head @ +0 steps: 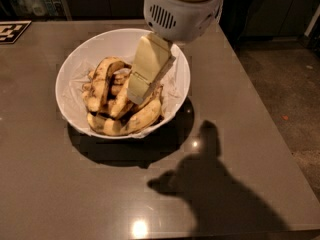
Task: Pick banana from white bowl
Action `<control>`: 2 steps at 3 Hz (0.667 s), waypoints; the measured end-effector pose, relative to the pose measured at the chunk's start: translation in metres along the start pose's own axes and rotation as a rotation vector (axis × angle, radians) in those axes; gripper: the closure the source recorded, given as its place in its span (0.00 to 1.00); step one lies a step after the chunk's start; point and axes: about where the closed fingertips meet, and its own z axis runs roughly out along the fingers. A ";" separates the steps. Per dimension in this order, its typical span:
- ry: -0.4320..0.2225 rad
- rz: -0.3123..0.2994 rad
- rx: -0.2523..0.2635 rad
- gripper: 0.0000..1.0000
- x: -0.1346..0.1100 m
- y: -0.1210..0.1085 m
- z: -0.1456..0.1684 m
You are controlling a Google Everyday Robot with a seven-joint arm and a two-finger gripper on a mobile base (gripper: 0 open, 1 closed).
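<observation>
Camera view: the gripper (pixel 137 96) is hanging above the white bowl (pixel 116 34), its cream tip sitting high over the right-hand side of the fruit pile, with the arm's round white housing looming above the far rim. The banana (pixel 119 104), thick, nearly straight and heavily speckled, is lying in the middle of the heap among the other bananas, its upper part hiding behind the gripper. From this angle it is not showing whether the jaws are open or closed, and nothing is looking lifted clear of the pile. The bowl is resting on the dark worktop (pixel 60 184), where the arm's shadow (pixel 215 194) is falling to the right. By appearances the approach is still under way, while the pick itself is waiting: closing on the banana and raising it out of the bowl are both remaining to be done.
</observation>
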 end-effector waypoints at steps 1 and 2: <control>0.027 0.113 -0.011 0.00 -0.021 0.001 0.015; 0.042 0.197 -0.032 0.00 -0.033 0.002 0.023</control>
